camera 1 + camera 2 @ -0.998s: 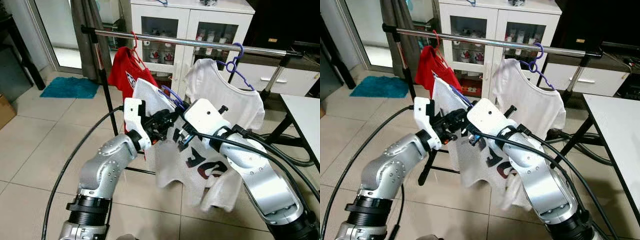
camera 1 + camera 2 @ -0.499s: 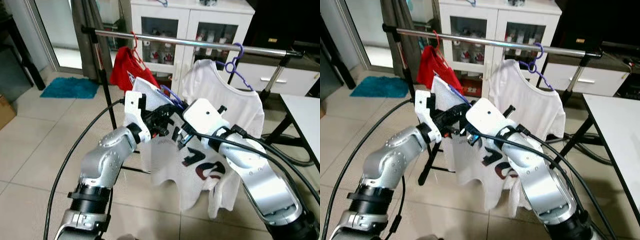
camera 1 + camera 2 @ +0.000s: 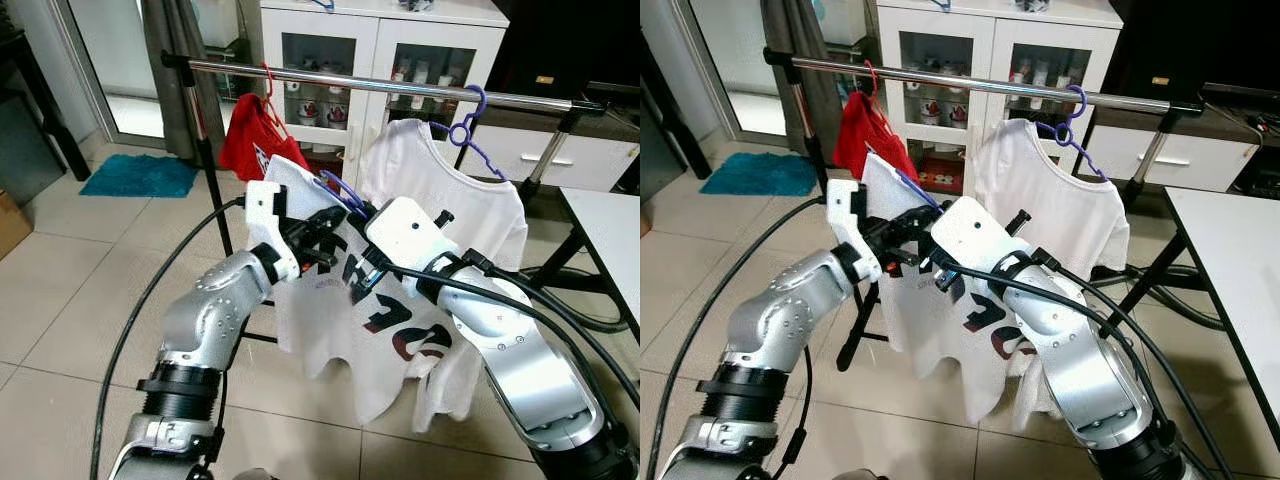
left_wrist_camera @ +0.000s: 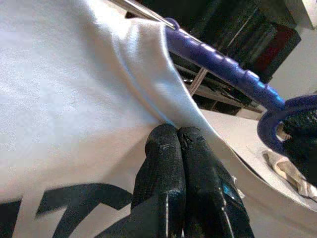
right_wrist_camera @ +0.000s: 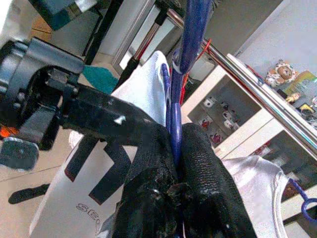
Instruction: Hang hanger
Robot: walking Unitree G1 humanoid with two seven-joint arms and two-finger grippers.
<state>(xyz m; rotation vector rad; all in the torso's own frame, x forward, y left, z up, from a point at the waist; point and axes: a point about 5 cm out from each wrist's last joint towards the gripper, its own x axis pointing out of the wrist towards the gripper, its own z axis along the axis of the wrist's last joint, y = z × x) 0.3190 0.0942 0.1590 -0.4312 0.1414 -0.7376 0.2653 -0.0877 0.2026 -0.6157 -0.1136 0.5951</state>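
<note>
I have both arms raised in front of the clothes rail [image 3: 400, 88], carrying a white printed T-shirt [image 3: 390, 335] on a blue hanger [image 4: 223, 67] below the bar. My right gripper [image 5: 176, 148] has its fingers clamped together on the hanger's thin neck, which runs up between them toward the hook. My left gripper [image 4: 178, 136] sits just beside it, its fingers [image 4: 163, 163] pressed together and pinching the shirt fabric just under the hanger's ribbed shoulder arm. The shirt hangs from the two grippers, in front of and between a red shirt [image 3: 252, 140] on a red hanger [image 3: 270, 90] and a white shirt [image 3: 460, 195] on a purple hanger [image 3: 470, 125], both on the rail. The blue hanger's hook is below the bar, not on it.
</note>
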